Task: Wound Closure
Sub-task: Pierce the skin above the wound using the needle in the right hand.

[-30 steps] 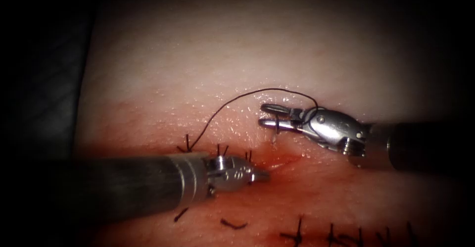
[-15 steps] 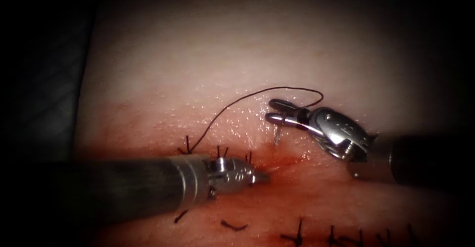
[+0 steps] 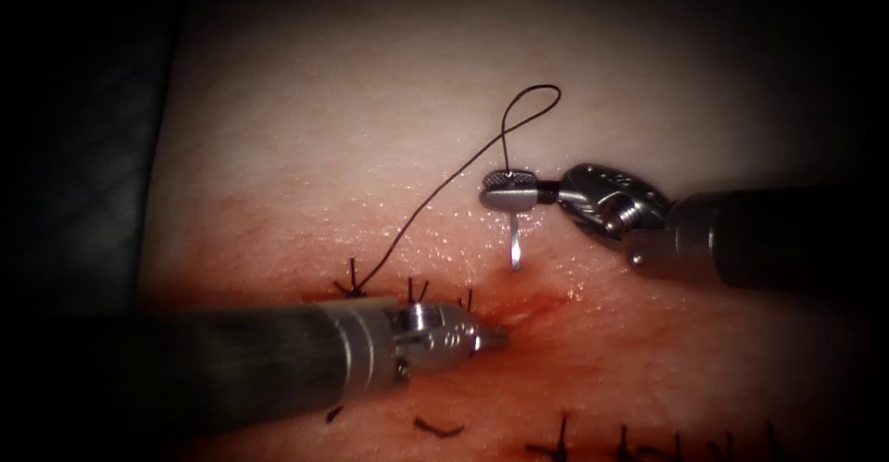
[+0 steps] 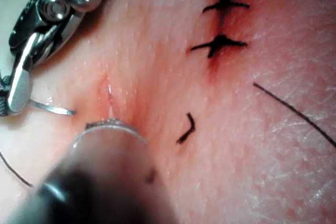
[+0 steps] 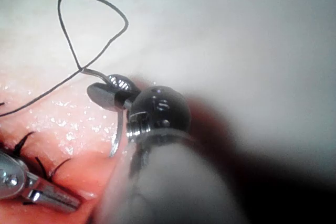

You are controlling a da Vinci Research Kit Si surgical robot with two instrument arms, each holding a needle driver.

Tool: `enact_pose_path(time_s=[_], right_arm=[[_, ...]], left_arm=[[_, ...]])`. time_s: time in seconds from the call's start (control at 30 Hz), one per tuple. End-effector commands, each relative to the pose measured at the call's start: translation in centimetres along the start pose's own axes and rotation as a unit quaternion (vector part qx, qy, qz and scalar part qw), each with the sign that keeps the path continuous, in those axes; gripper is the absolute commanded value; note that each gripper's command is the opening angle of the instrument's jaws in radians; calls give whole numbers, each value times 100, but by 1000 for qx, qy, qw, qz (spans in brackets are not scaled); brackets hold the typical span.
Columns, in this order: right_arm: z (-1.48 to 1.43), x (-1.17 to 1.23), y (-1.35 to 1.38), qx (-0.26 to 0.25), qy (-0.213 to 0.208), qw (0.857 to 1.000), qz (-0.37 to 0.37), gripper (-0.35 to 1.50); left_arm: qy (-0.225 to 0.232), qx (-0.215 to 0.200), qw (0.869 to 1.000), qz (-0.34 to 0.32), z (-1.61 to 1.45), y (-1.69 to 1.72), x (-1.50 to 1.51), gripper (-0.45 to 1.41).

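2 tools worked the tissue point(image 3: 389, 147). Your right tool point(image 3: 507, 190) had its jaws clamped on the needle point(image 3: 514, 244) near its thread end, the point hanging free above the tissue, just above the cut point(image 3: 523, 303) and not in it. The thread point(image 3: 435, 193) curled into 1 loop above those jaws, then ran down-left to a stitch point(image 3: 352, 281). Your left tool point(image 3: 491, 337) lay with jaws closed on nothing, its tip at the cut amid red fluid point(image 3: 556, 332).

Darkness rings the endoscope view, heavy along the edges and corners. At the far left lies a dark wrinkled cloth point(image 3: 79, 147). Light pools brightest in the middle and fades outward.
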State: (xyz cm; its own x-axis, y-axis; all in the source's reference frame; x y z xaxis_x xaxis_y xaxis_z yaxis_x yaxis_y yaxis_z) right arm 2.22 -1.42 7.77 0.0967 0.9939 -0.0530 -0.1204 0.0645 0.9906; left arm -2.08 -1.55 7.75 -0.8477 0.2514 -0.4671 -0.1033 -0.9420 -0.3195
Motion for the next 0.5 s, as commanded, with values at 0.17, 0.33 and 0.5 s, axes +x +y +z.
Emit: enact_pose_path(time_s=[0.17, 0.33, 0.5], right_arm=[[13, -24, 5, -13, -9, 996, 82, -35], [16, -51, -7, -15, -16, 988, 156, -35], [11, -58, -18, -30, 1, 984, 177, -35]], left_arm=[[1, -1, 1000, 1, 8, -1, 2, -43], [1, -1, 1000, 0, 9, -2, 2, -42], [1, -1, 1000, 1, 9, -3, 1, -42]])
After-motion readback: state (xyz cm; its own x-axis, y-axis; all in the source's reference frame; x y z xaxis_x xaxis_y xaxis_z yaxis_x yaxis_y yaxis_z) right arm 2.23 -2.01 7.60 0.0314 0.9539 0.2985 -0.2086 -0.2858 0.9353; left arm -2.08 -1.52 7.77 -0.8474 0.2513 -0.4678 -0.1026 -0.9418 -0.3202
